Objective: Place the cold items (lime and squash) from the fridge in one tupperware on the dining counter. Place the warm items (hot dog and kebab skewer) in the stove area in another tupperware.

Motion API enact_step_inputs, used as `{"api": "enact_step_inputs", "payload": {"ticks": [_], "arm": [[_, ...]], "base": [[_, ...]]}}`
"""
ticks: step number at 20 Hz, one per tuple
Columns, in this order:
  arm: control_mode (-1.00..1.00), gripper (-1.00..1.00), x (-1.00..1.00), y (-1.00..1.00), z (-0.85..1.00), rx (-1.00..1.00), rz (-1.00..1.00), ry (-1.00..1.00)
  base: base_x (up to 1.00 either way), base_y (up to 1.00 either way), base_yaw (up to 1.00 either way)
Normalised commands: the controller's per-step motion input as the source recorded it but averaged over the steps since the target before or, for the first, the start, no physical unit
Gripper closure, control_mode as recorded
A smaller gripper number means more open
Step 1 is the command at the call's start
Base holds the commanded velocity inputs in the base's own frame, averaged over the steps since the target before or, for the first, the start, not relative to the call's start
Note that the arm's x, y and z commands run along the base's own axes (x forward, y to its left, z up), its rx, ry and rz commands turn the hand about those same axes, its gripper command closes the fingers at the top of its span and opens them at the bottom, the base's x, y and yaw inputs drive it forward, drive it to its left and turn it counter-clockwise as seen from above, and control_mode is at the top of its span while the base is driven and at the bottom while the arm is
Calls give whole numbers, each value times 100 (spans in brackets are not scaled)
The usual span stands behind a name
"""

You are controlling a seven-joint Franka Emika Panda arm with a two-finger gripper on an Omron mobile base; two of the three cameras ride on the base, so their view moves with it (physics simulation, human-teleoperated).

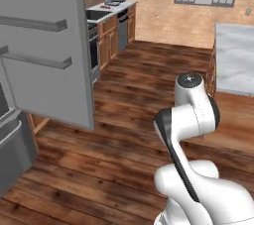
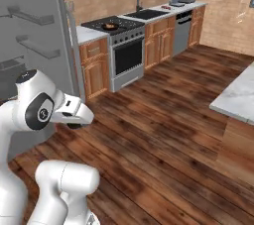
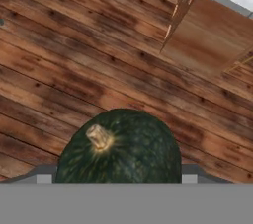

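The dark green, round squash with a tan stem (image 3: 121, 149) sits right at the end effector, apparently gripped, over the wooden floor. The grey fridge door (image 1: 47, 45) stands open. By my reckoning, the marble-topped dining tabletop (image 1: 235, 58) awaits; nothing is packed yet.

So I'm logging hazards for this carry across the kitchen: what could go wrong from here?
The round dark-green squash with the tan stem sits in the hand above bare wooden floor; a slip would drop it. The open grey fridge door juts out beside the white arm, so a swing could clip it.
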Motion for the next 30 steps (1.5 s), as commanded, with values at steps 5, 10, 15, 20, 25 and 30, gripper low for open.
{"api": "enact_step_inputs", "payload": {"ticks": [5,10,15,20,25,30], "arm": [[100,100,0,0,0,0,0,0],[100,100,0,0,0,0,0,0],[100,100,0,0,0,0,0,0],[100,100,0,0,0,0,0,0],[100,100,0,0,0,0,0,0],[100,100,0,0,0,0,0,0]], "base": [[-34,-61,-29],[-6,-83,-27],[0,-95,-24],[14,-95,-22],[39,-81,-16],[55,-72,-12]]}}
